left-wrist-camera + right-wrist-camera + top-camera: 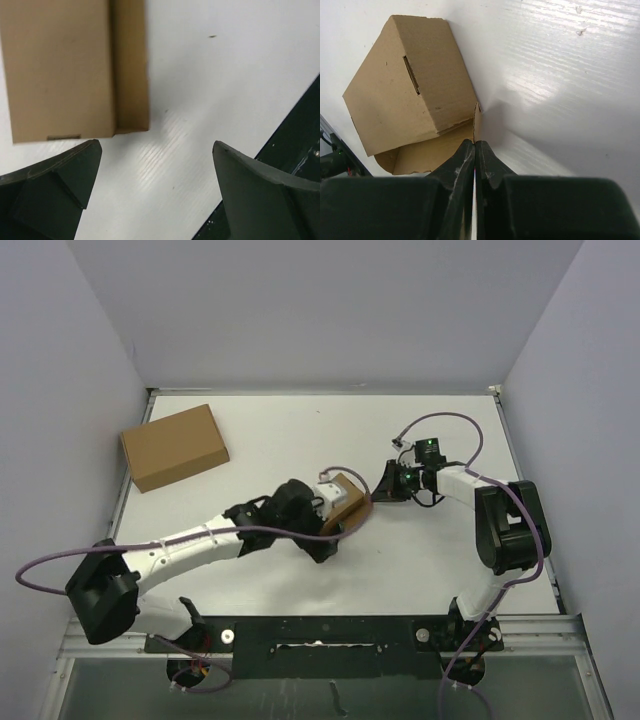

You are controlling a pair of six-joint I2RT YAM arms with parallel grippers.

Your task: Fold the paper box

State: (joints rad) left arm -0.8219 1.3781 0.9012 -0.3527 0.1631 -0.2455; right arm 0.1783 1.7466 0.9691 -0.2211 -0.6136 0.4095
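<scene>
The paper box lies partly folded at the table's middle, between my two grippers. In the right wrist view it shows a folded brown panel with a narrow slot and an open flap beneath. My right gripper is shut on the thin edge of one upright flap; from above, that gripper sits at the box's right side. My left gripper is open over bare table with nothing between its fingers, and the box's corner lies just beyond its left fingertip. From above, the left gripper is at the box's near-left side.
A larger plain brown cardboard box lies at the far left of the white table. Grey walls enclose the back and sides. A black rail with the arm bases runs along the near edge.
</scene>
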